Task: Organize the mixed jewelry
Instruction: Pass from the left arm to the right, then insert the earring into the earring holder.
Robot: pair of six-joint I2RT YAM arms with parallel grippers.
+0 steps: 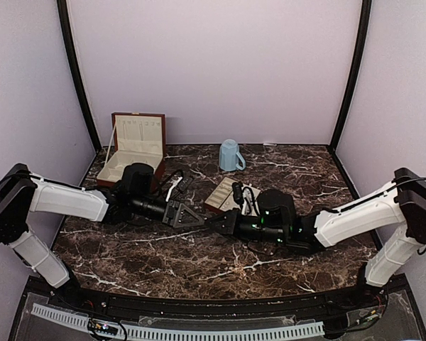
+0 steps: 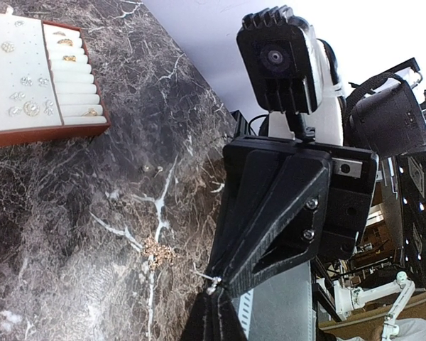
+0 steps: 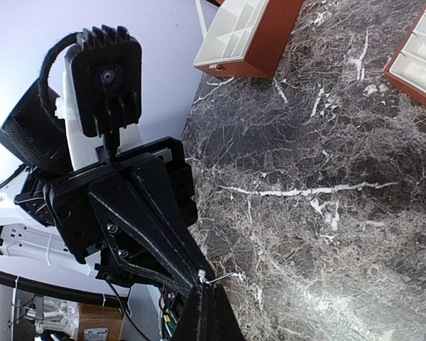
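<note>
My two grippers meet tip to tip above the middle of the marble table. The left gripper (image 1: 201,219) comes in from the left and the right gripper (image 1: 215,222) from the right. Both are shut. A tiny silvery stud (image 2: 213,285) with a thin post sits pinched exactly where the two pairs of tips touch. In the right wrist view the same stud (image 3: 203,275) shows its post pointing out sideways. More of the mixed jewelry (image 2: 30,108) lies on the cream-lined tray (image 2: 50,133). A small golden heap (image 2: 158,250) rests on the marble below the grippers.
The open reddish-brown wooden box (image 1: 136,145) stands at the back left, and the light-blue mug (image 1: 231,155) at the back centre. The flat tray (image 1: 224,192) lies just behind the right arm's wrist. A pale bead (image 2: 145,168) lies loose on the marble.
</note>
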